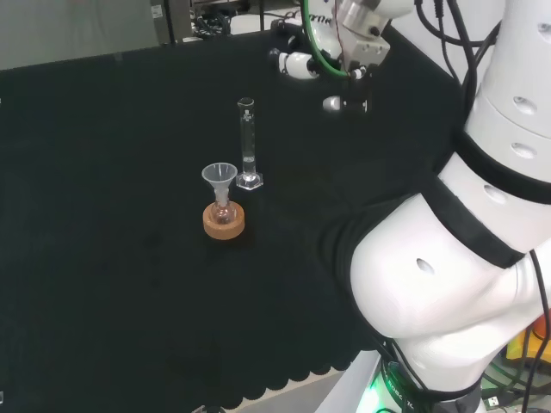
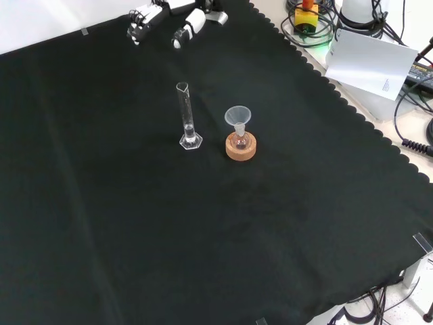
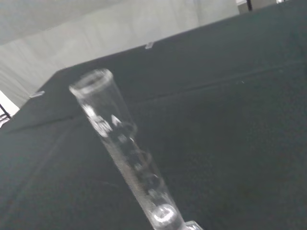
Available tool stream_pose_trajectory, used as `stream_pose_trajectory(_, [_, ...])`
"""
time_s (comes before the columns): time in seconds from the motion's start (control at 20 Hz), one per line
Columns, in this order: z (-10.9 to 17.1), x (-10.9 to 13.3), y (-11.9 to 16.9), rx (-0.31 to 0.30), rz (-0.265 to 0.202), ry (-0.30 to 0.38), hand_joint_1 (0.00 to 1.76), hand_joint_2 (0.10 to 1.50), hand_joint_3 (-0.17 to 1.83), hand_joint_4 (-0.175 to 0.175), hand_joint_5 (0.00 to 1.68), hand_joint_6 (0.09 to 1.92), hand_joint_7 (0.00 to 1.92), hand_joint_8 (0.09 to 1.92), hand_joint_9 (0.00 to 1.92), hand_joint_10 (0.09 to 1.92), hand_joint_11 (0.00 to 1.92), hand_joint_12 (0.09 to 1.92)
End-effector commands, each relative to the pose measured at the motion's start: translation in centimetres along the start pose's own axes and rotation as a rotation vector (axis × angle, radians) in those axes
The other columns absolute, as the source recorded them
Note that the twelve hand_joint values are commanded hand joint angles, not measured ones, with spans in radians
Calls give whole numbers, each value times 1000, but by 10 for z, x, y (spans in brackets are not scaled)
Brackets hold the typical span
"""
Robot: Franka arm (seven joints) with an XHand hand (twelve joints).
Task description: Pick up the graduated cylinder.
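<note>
Hand (image 2: 145,17), fingers relaxed, hovers at cloth's (image 2: 101,223) far edge, well apart from graduated cylinder (image 2: 187,116).

Graduated cylinder (image 2: 187,119) upright, funnelled flask (image 2: 238,128) on cork ring (image 2: 241,148) beside, hand (image 2: 169,20) well apart

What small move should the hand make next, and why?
Probably bring the hand toward the cylinder, fingers kept open. In the front view the hand hangs near the cloth's far edge, well apart from the cylinder, which stands upright and untouched. The funnel on its cork ring stands close by, so approach from the side away from it.
</note>
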State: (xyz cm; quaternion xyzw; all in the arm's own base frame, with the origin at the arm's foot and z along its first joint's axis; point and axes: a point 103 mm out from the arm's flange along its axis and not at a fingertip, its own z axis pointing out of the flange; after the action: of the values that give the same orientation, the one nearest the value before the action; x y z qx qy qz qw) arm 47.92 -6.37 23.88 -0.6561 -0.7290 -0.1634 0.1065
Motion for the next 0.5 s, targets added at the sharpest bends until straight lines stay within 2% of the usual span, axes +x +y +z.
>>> stream_pose_trajectory(0.05, [43,-15,-25,-2,-50,90,480,1219,-104,-64,372,87,162,676,396,649,126,1390])
stream_pose_trajectory(0.25, [60,-17,-33,14,-72,132,491,1214,-111,-63,368,87,164,679,395,656,132,1390])
stream_pose_trajectory(0.5, [77,-21,-37,30,-64,153,509,1204,-122,-62,366,87,183,686,404,664,151,1386])
